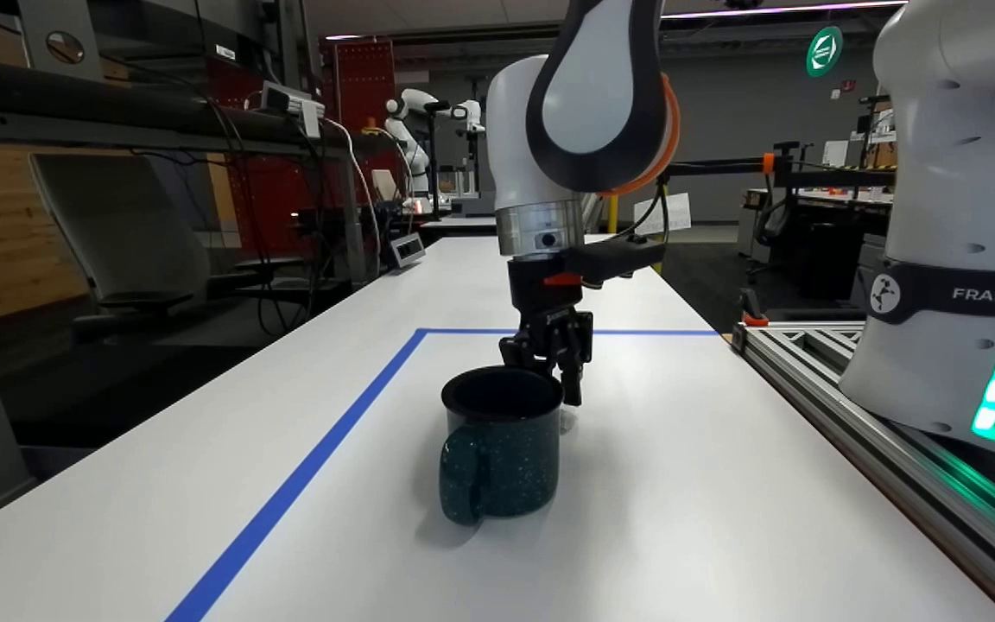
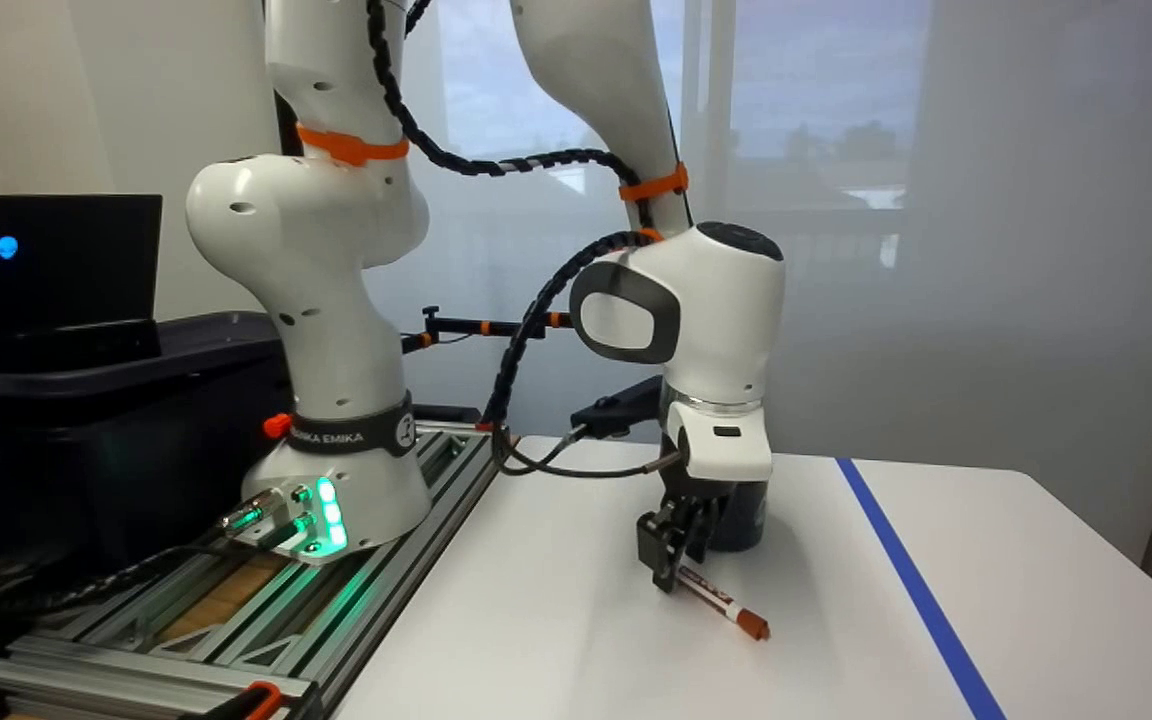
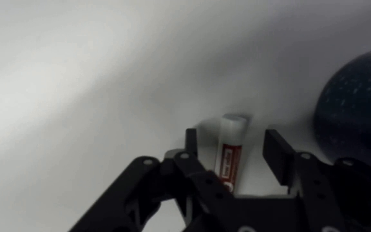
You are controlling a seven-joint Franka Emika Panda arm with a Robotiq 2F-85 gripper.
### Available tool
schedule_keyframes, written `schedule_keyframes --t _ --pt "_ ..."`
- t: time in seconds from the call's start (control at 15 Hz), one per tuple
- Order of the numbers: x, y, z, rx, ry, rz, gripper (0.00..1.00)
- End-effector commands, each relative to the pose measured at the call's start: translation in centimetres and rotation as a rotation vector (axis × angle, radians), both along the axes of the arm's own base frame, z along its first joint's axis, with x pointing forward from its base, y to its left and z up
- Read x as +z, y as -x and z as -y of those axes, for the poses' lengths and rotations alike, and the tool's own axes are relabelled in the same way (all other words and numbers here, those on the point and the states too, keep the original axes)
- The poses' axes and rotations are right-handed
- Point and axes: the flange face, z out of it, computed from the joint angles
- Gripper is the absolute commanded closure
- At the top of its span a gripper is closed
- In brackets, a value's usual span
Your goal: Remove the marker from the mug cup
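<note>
Wrist view, lower centre: the claw (image 3: 232, 145) gaped astride the red-labelled marker (image 3: 230, 162), gripping nothing; the speckled mug (image 3: 359, 109) loomed far right!

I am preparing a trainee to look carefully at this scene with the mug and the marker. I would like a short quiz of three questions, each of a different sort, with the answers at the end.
1. True or false: the mug stands upright on the table.
2. Where does the marker lie?
a) inside the mug
b) on the table, outside the mug
c) across the mug's rim
3. Fill in the missing word: in the wrist view, the jaws are ____, and the marker shows between them.

Key: 1. True. 2. b. 3. open.
</note>
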Motion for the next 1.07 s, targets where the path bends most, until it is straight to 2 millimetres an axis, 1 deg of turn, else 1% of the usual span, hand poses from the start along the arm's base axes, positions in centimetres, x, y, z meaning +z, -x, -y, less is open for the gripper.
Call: schedule_keyframes --t 0.0,0.07,0.13,0.33,0.4,0.47,0.67,0.8,0.87,1.0 --pt "2.8 1.2 1.0 0.103 0.020 -0.085 0.09" --pt "3.5 1.5 1.5 0.116 0.058 -0.102 0.03" --pt "4.5 1.9 1.9 0.140 0.087 -0.128 0.00" --pt "8.4 1.8 3.2 0.202 0.223 -0.183 0.00" --pt "9.7 1.5 2.8 0.238 0.266 -0.177 0.00" --pt "10.7 1.0 2.0 0.278 0.288 -0.159 0.00" --pt "13.6 -1.0 -1.4 0.384 0.311 -0.060 0.00" --pt "15.3 -2.0 -3.1 0.429 0.325 -0.011 0.00" --pt "16.0 -2.2 -3.5 0.437 0.318 0.016 0.00" --pt "16.5 -2.6 -3.6 0.432 0.287 0.039 0.00"
